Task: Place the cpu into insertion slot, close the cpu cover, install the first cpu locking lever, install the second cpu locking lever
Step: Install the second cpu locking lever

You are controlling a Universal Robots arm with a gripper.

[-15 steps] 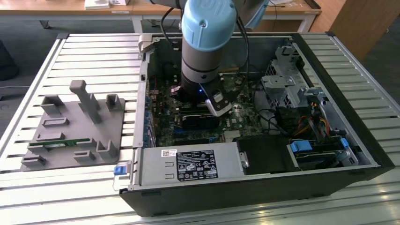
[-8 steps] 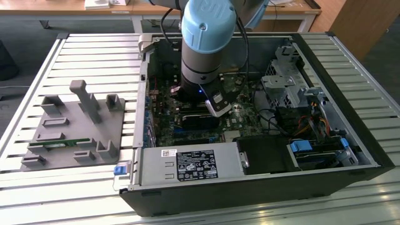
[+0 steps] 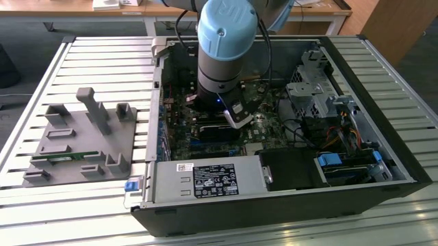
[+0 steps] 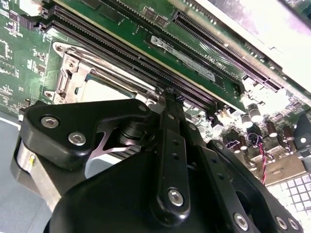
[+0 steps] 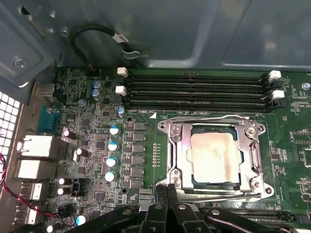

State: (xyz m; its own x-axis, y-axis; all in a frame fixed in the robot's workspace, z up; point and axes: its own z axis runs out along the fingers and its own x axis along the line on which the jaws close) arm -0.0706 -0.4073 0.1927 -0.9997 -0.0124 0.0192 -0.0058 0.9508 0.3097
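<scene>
The cpu (image 5: 215,156) is sitting in the insertion slot (image 5: 194,180) with the cpu cover (image 5: 176,156) lying closed around it. The hand (image 5: 166,190), fingers (image 5: 172,192) pressed together on nothing, is hovering just beside the cover's edge.

Memory slots (image 5: 194,90) just beside socket

Slatted pale metal counter (image 3: 102,56) spans scene in exterior view, ribs running across. Dark grey carpeted floor (image 3: 27,31) beyond its far edge. Light wooden desk with white legs (image 3: 68,13) along back. Tall brown wooden cabinet (image 3: 400,23) at exterior view's right rear. Bright even light, pale glare on slats near front edge.
</scene>
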